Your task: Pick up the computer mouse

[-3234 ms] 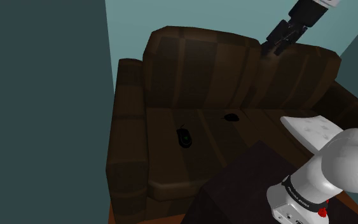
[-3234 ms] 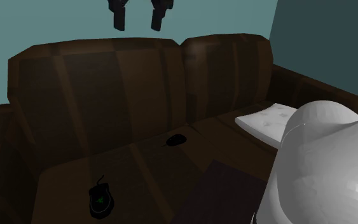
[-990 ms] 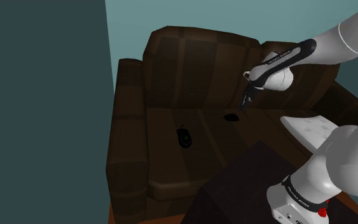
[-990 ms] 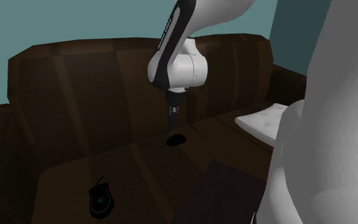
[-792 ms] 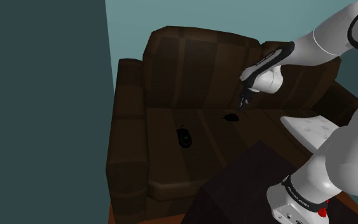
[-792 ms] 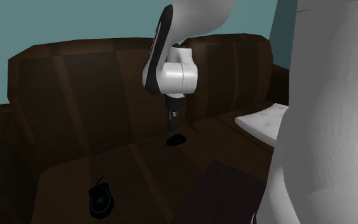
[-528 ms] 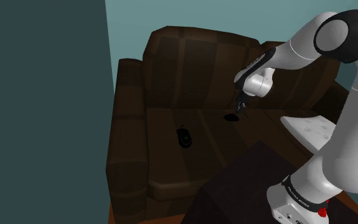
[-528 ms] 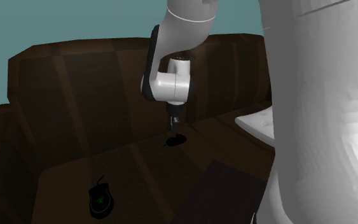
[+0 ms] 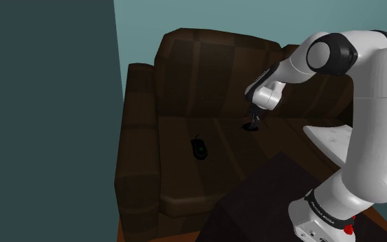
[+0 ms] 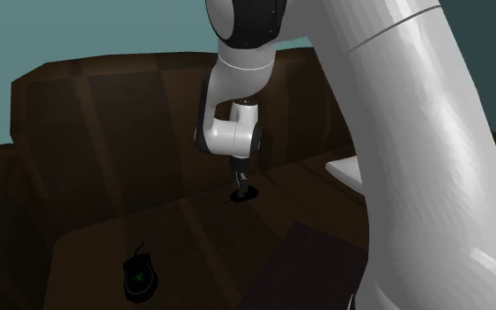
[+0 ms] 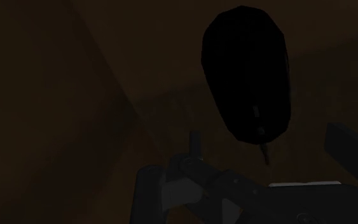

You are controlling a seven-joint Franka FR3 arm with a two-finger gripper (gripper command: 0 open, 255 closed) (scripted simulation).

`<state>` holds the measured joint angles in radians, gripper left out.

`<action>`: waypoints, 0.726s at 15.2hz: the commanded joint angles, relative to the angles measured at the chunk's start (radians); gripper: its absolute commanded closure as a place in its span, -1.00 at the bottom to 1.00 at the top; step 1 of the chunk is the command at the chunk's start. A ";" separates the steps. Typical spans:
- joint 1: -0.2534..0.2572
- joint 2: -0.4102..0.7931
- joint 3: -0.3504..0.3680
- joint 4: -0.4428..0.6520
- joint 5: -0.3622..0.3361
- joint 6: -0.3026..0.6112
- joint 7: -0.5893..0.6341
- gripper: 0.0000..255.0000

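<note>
The mouse (image 9: 250, 126), plain black, lies on the seat of a dark brown sofa (image 9: 185, 75). It is close to the seat's back edge and about midway along it, at the seam between two seat cushions. The gripper (image 9: 252, 122) hangs straight down over it, its tips right at the mouse's top. Whether they touch it I cannot tell.

In the second exterior view the black hand comes down from the white arm (image 10: 396, 132) as one narrow stem, ending on the mouse (image 10: 245, 194). In the wrist view the fingers (image 11: 348, 149) stand well apart and clasp nothing, one showing thin and the other blocky. The mouse (image 11: 247, 73) lies beyond them on the brown seat as a black oval, a thin dark tail at its near end pointing toward the gap between them. The hand is wide open and empty, and the mouse is not held.

A second mouse, the lit mouse (image 9: 199, 148), is black with a green mark. It lies farther from the seat's back edge, toward the armrest at the shoulder view's left and well apart from the first. A white cushion (image 9: 329, 137) rests on the seat toward the other end, partly behind the arm. The stand (image 9: 253, 199), a dark box, sits just before the seat's front edge. A teal wall (image 9: 205, 14) rises behind the sofa, and a darker wall (image 9: 47, 117) stands at the shoulder view's left.
</note>
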<state>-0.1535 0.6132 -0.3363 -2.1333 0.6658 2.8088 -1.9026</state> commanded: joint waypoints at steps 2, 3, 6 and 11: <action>-0.026 0.039 0.032 0.017 0.026 0.026 -0.025 -1.00; -0.033 0.051 0.042 0.023 0.033 0.034 -0.032 -1.00; -0.046 0.071 0.057 0.032 0.045 0.047 -0.043 -1.00; -0.046 0.071 0.058 0.031 0.046 0.048 -0.044 1.00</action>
<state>-0.1990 0.6814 -0.2786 -2.1020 0.7108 2.8568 -1.9458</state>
